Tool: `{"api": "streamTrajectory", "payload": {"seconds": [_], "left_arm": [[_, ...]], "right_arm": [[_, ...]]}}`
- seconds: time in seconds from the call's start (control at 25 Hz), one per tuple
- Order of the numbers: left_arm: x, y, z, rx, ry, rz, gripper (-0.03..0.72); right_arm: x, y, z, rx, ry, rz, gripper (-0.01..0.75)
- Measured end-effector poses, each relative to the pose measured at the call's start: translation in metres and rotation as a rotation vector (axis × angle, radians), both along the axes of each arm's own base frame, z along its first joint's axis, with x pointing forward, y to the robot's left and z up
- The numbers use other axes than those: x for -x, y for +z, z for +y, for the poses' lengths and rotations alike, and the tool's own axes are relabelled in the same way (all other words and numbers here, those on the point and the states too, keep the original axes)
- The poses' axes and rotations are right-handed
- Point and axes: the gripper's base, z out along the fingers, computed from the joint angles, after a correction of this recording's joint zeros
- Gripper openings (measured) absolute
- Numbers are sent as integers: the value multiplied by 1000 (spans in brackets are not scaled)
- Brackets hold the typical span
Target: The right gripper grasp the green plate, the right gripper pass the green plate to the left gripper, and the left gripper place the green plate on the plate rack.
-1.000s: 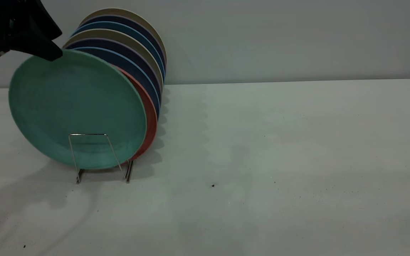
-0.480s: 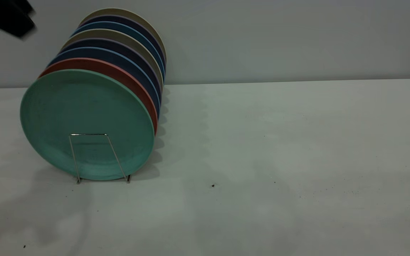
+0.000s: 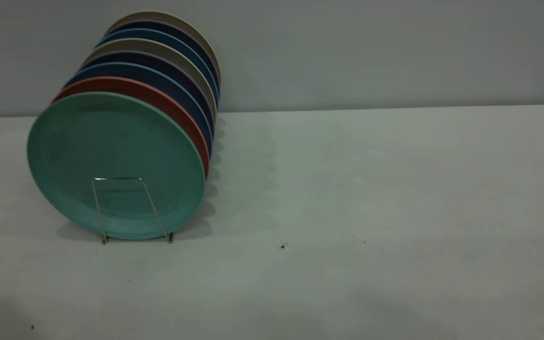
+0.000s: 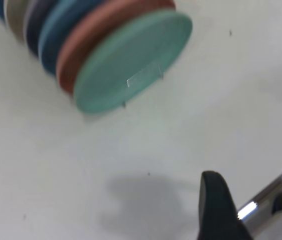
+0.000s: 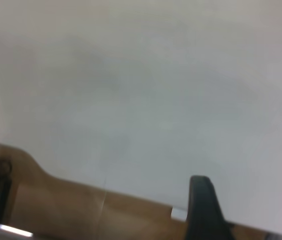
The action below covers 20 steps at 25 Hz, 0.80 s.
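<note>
One green plate [image 3: 111,160] stands on edge at the front of the plate rack [image 3: 125,208], leaning back against a salmon-pink plate [image 3: 158,97], with the front wire loop crossing its lower face. Behind these we count several darker blue and beige plates [image 3: 168,61] filling the same rack. Nothing grips the green plate, so we judge the placing done and only the retreat left.

From the left wrist view, our left claw [image 4: 220,210] shows a single dark finger, off to the front of the rack and well apart from the green plate [image 4: 131,62]; whether it is open or closed we cannot tell. For the step in hand, we should carry this arm away from the rack along a path that does not swing back over the plates, since the green plate merely leans and a brush against its top rim could tip it forward over the low loop.

Our right claw [image 5: 203,207] likewise shows only one dark finger, over the bare worktop [image 5: 141,85] near its edge; its opening we cannot tell either. We would leave it there, clear of the rack. Neither arm appears in the exterior view, where the worktop [image 3: 371,212] carries only the loaded rack.
</note>
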Motion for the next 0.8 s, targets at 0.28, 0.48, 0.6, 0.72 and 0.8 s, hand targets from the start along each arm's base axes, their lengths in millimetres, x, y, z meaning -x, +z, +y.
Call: {"api": "streamTrajectory", "payload": {"seconds": [0.28,0.48,0.6,0.72,0.8], "left_arm": [[54,0,4,68,161,-51,419],[99,-34,5,101,214,-43,419],[124,-61,5,114,233,-49,419],[144,-88,9,112,281,-57,419],[154,-104,13,98,328,-85,419]], "right_arm": [[30,2,-6,-13,-50,-210,480],[33,1,-11,-17,-107,-227,480],[33,1,-12,-19,-111,-227,480],[33,1,-12,-30,-96,-224,480],[33,1,-11,-36,-92,-223,480]]}}
